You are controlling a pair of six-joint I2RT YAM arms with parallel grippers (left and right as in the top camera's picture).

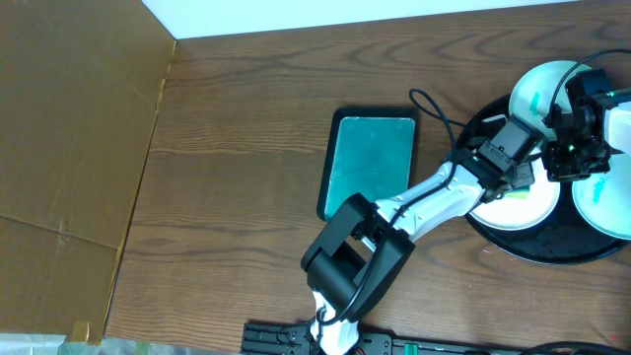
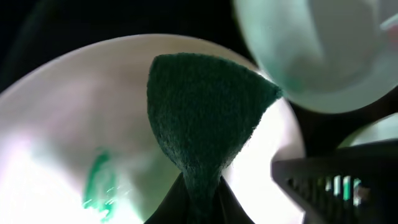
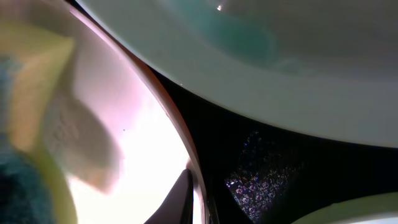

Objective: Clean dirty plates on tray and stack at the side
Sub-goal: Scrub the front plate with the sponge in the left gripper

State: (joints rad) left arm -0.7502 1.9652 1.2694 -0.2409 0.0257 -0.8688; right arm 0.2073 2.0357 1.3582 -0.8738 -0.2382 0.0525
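Observation:
The round black tray [image 1: 548,247] sits at the right and holds three white plates. My left gripper [image 2: 199,208] is shut on a dark green scouring pad [image 2: 202,112] held over the front plate [image 2: 56,124], which bears a teal smear [image 2: 99,180]. Overhead, the left gripper [image 1: 520,168] is above that plate [image 1: 518,205]. My right gripper [image 3: 198,190] is shut on this plate's rim [image 3: 149,124]; overhead it [image 1: 572,158] sits between the plates. The far plate [image 1: 540,89] shows a teal smear in the right wrist view [image 3: 242,34]. The third plate [image 1: 609,197] lies at the right edge.
A rectangular black tray with a teal inside [image 1: 373,158] lies left of the round tray. A cardboard wall [image 1: 69,148] stands along the table's left side. The left arm [image 1: 424,197] reaches across the table from the front edge.

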